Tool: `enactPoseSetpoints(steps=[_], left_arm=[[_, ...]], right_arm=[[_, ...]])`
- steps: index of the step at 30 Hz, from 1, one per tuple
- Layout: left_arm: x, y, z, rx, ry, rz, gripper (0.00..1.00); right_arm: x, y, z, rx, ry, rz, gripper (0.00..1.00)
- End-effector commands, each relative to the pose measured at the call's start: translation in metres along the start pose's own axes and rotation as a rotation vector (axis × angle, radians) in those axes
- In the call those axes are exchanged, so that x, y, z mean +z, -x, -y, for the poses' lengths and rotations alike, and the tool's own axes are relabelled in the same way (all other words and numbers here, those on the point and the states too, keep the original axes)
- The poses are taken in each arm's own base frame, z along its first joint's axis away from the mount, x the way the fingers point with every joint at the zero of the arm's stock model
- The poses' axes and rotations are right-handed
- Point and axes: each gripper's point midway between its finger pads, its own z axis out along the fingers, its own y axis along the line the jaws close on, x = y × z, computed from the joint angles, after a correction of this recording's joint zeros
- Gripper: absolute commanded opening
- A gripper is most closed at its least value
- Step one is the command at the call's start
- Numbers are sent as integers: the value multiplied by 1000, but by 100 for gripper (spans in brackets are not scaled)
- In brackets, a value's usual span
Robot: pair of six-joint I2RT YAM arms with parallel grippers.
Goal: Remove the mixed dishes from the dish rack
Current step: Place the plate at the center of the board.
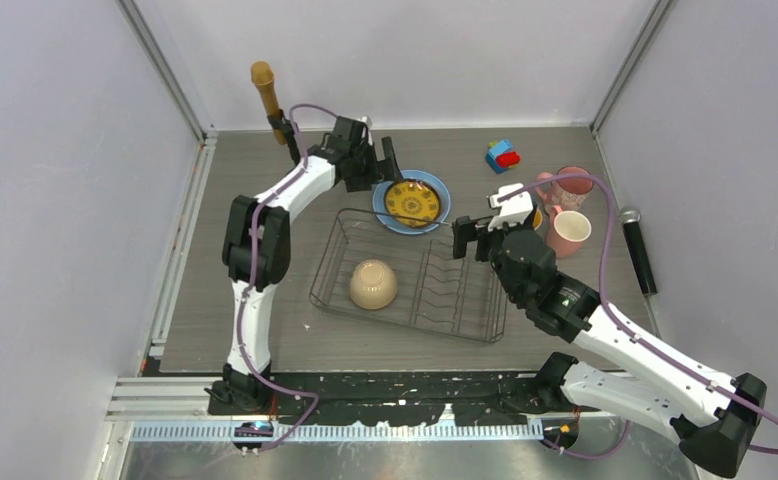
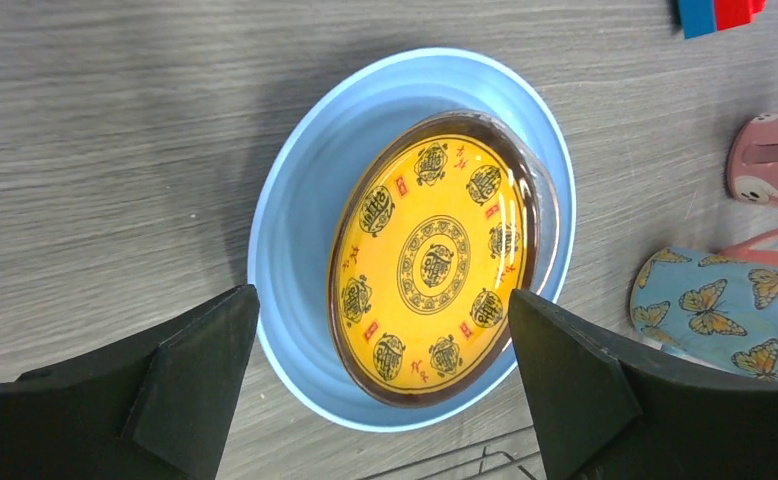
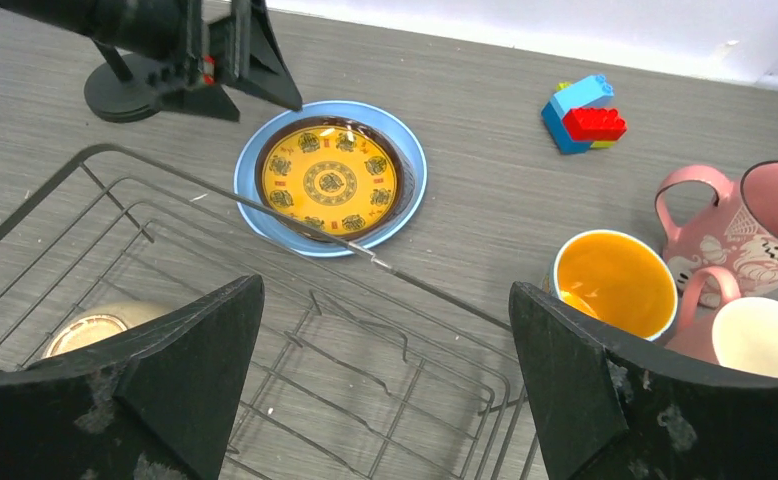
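Observation:
The yellow patterned plate point(image 1: 411, 201) lies on the light-blue plate point(image 1: 442, 207) on the table, just behind the dish rack point(image 1: 322, 270). My left gripper point(image 1: 383, 172) hovers open over the plates' left side; in the left wrist view its gripper point(image 2: 383, 300) frames the yellow plate point(image 2: 435, 255) without touching it. A beige bowl point(image 1: 373, 284) sits upside down in the rack's left part. My right gripper point(image 1: 473, 238) is open above the rack's back right corner, its gripper point(image 3: 387, 290) empty. The blue mug point(image 3: 615, 283) and two pink mugs point(image 3: 765, 225) point(image 3: 760, 340) stand right of the rack.
A red-blue toy block point(image 1: 503, 155) lies at the back right. A brown microphone on a black stand point(image 1: 265, 90) stands at the back left, close to the left arm. A black microphone point(image 1: 637, 245) lies along the right edge.

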Motion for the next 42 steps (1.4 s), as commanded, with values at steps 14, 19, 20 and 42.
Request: enactPoseSetpoints(steps=[14, 19, 20, 42], left_arm=[[-163, 15, 25, 133, 30, 255, 100], [-199, -57, 36, 72, -142, 143, 100], [-203, -67, 39, 65, -181, 141, 100], [-252, -151, 8, 14, -92, 111, 100]], right_arm=[[12, -15, -59, 155, 351, -140, 100], [17, -32, -93, 223, 481, -267, 100], [19, -29, -94, 241, 468, -284, 100], [2, -100, -166, -15, 943, -465, 100]])
